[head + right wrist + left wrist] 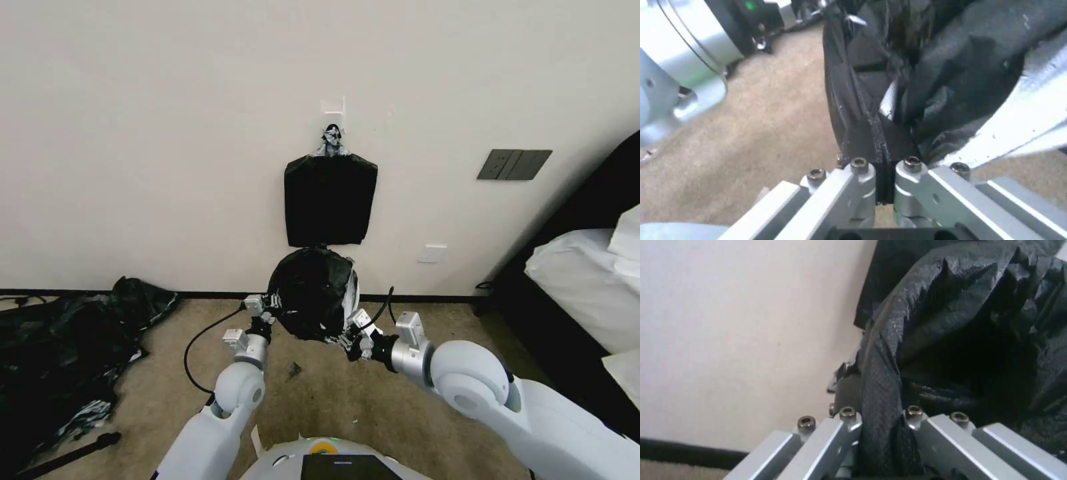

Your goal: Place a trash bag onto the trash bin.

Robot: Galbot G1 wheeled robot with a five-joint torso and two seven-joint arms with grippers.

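1. Against the pale wall (133, 133), dead centre, hangs a flat rectangular black bundle (330, 200) with a knotted grey tip on a small white hook (333, 107). Right below it is the trash bag (310, 300), stretched into a rounded black dome between the two arms.
2. Off to the robot's left a big heap of black plastic sheeting (60, 353) lies on the beige carpet (320, 393), well apart from the bag. A dark bed frame with white bedding (587, 273) takes up the right side, and a grey switch plate (513, 164) sits on the wall above a white outlet (435, 253).
3. Left gripper (267, 319) is at the bag's left edge. In the left wrist view its metal fingers (835, 436) are pressed onto a twisted strip of film, so it's pinching the bag (969, 323).
4. Right gripper (348, 341) is at the bag's lower right edge. The right wrist view has its fingers (858, 186) nearly together with a folded black edge of the bag (862, 110) clamped between them.
5. Bag film is thin, glossy and crinkly, with sharp creases. A cream-white curved surface (1027, 113) shows under the film on the right side, most likely the trash bin, though I can't tell for sure how far the bag goes over it.
6. A black cable (200, 340) loops off the left wrist over the carpet.
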